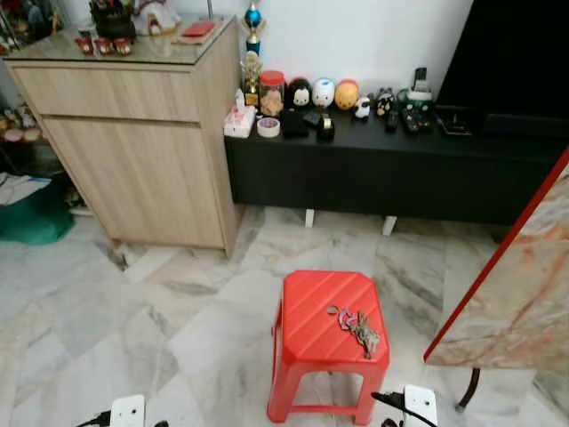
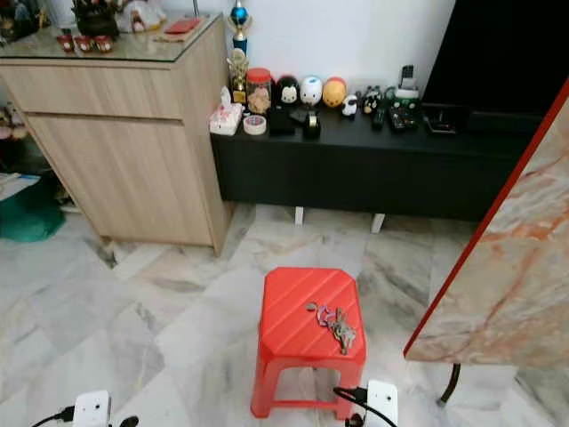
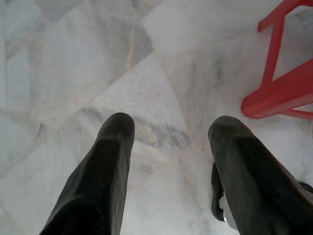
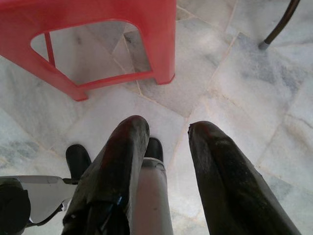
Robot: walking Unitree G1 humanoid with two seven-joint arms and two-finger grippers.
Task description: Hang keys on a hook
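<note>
Your keys [image 1: 359,327] lie on top of the red stool [image 1: 311,325], toward the corner of its seat nearest the marble tabletop [image 1: 524,294], a loose bunch with a ring and a small round tag beside it. Both of your grippers are held apart from the keys: the left gripper [image 3: 171,139] points down at bare marble floor [image 1: 133,320] with one leg of the stool off to its side, and its two black fingers stand spread with nothing between them; the right gripper [image 4: 168,132] hangs just beside the stool, its fingers parted a little and empty. Beyond the stool, you have a long black low cabinet [image 1: 400,173] against the wall, its top crowded with round toy figures [image 1: 323,92], a red-lidded jar [image 1: 272,92], a roll of tape [image 1: 268,127] and some small dark gadgets. At the end of that cabinet farther from the marble tabletop stands a taller wooden cupboard [image 1: 133,133] with a glass top carrying small red things. The tilted marble tabletop, edged in red, leans in close beside the stool, with its dark leg [image 1: 468,389] on the floor. Nothing lies on the seat around the keys. Both arms slant down at your sides, wrists showing at the lower edge of the head views.
</note>
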